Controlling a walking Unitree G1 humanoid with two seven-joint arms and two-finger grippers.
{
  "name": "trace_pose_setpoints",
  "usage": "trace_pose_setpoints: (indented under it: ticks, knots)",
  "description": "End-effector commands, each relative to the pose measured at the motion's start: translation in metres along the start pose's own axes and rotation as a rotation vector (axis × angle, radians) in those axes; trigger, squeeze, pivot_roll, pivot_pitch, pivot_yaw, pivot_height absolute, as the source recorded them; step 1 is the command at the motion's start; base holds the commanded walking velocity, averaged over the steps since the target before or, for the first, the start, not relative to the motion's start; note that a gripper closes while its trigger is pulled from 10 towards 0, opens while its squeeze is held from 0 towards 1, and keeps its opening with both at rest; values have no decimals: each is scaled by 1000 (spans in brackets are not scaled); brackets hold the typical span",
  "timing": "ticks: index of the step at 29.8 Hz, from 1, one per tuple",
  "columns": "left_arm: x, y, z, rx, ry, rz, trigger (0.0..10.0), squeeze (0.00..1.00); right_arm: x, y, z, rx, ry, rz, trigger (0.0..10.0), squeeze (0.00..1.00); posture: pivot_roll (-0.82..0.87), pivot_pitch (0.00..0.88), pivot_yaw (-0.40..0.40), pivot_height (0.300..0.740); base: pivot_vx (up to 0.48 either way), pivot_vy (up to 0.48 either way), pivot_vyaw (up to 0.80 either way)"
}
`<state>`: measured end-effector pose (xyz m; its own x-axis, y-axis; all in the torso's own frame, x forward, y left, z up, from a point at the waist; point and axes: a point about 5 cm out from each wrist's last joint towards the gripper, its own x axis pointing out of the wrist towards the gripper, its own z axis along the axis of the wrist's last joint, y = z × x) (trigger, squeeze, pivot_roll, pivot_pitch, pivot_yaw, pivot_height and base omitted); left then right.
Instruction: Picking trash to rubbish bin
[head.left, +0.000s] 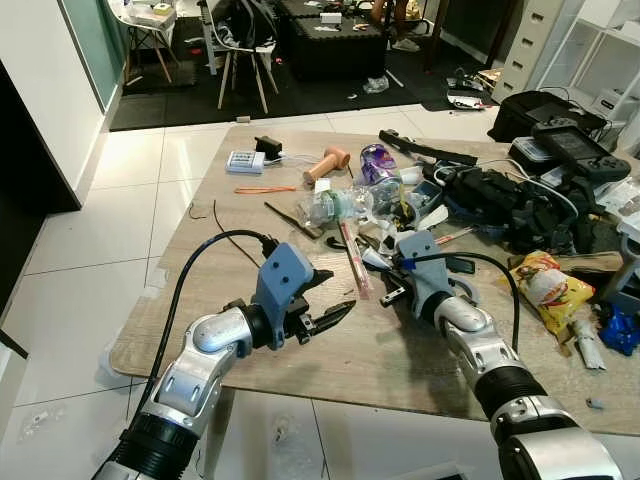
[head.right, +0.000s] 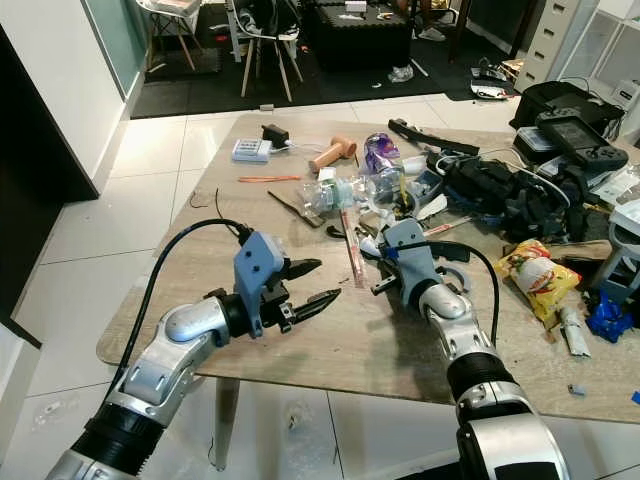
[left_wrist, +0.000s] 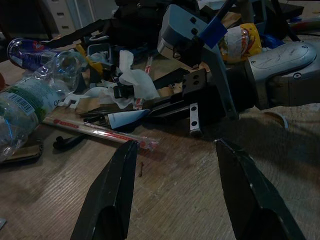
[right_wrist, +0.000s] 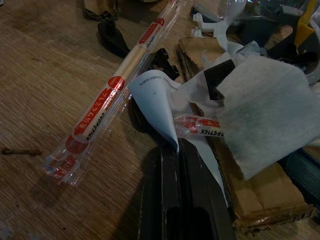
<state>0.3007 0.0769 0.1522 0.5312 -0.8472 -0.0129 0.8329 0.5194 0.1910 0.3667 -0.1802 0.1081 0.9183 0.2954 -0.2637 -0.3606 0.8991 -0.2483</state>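
On a cluttered wooden desk (head.left: 200, 290), the right gripper (head.left: 385, 297) rests low, 2 fingers pinching a scrap of white paper beside a chopstick wrapper (right_wrist: 107, 102). The left gripper (head.left: 328, 300) hovers spread. Closed fingers already grip the scrap.

Wooden table (head.left: 300, 350) standing on pale tiled floor (head.left: 90, 250). At the table's far left corner, a white keypad device (head.left: 245, 161), with a wooden handle (head.left: 326, 163) just beside it. Beyond the table's far right corner, a black case (head.left: 530, 110); past the far edge, a chair (head.left: 245, 50).
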Motion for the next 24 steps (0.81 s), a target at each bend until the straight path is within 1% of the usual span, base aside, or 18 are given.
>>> trace_pose_setpoints:
  ticks: [1,7,8,9,10,11,12,13,16,17,18,21,24]
  knots:
    - [0,1,-2,12,28,-12,10000,0,-4,6,-21,36,86,13,0,0,-85,122,19,740,0,0,0]
    - [0,1,-2,12,28,-12,10000,0,-4,6,-21,36,86,13,0,0,-85,122,19,740,0,0,0]
    - [0,2,-2,13,27,-9,10000,0,0,9,-3,67,-2,17,0,0,-89,116,20,740,0,0,0]
    - [-1,3,-1,11,21,-6,10000,0,1,8,35,74,-152,15,0,0,-99,109,16,740,0,0,0]
    - [-1,3,-1,11,21,-6,10000,0,1,8,35,74,-152,15,0,0,-99,109,16,740,0,0,0]
    - [-1,4,0,9,16,-4,10000,0,-2,7,63,69,-260,17,0,0,-102,104,15,740,0,0,0]
    - [-1,5,0,7,13,-1,10000,0,-6,7,79,62,-322,19,0,0,-102,103,13,740,0,0,0]
    - [-1,5,0,7,11,3,10000,0,-8,6,85,53,-342,18,0,0,-102,102,12,740,0,0,0]
    - [-1,7,-1,12,12,28,10000,0,-7,7,80,48,-327,2,0,0,-102,99,10,740,0,0,0]
    - [-1,9,-2,23,23,60,10000,0,-7,7,77,38,-322,-11,3961,0,-99,98,8,740,0,0,0]
    - [-2,12,-3,25,28,85,10000,0,-7,7,74,43,-315,-21,10000,0,-97,95,6,740,0,0,0]
    - [-3,14,-4,29,34,111,10000,0,-7,8,70,50,-306,-30,10000,0,-97,92,6,740,0,0,0]
    - [-4,15,-4,29,33,113,10000,0,-9,9,70,56,-301,-30,10000,0,-97,92,6,740,0,0,0]
